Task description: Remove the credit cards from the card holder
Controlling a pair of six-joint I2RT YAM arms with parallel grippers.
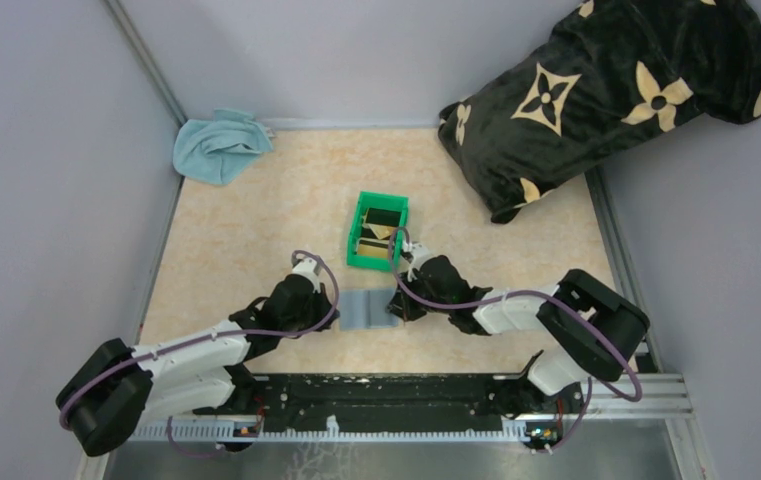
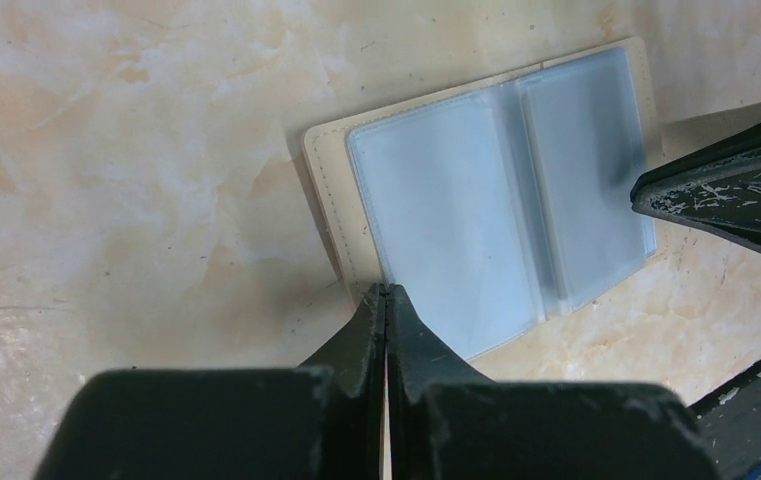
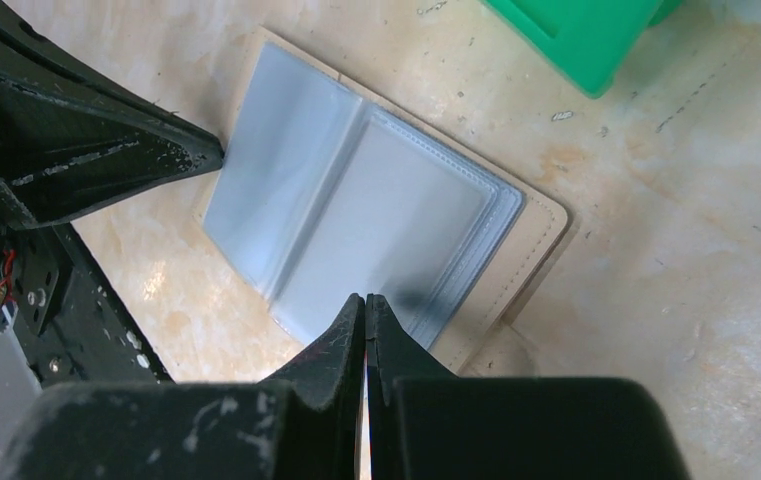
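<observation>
The card holder (image 1: 369, 310) lies open on the table between my two grippers, its blue-grey plastic sleeves up with a tan border; the sleeves look empty. Gold-tan and black credit cards (image 1: 381, 228) lie in the green bin (image 1: 355, 240) just behind it. My left gripper (image 1: 341, 306) is shut, its tips resting on the holder's left edge (image 2: 387, 290). My right gripper (image 1: 397, 304) is shut, its tips on the holder's right part (image 3: 366, 300). The holder shows in the left wrist view (image 2: 486, 200) and the right wrist view (image 3: 356, 210). Nothing shows between either pair of jaws.
A light blue cloth (image 1: 218, 145) lies in the far left corner. A black pillow with tan flowers (image 1: 606, 95) fills the far right. The green bin's corner shows in the right wrist view (image 3: 576, 35). A black rail (image 1: 406, 395) runs along the near edge.
</observation>
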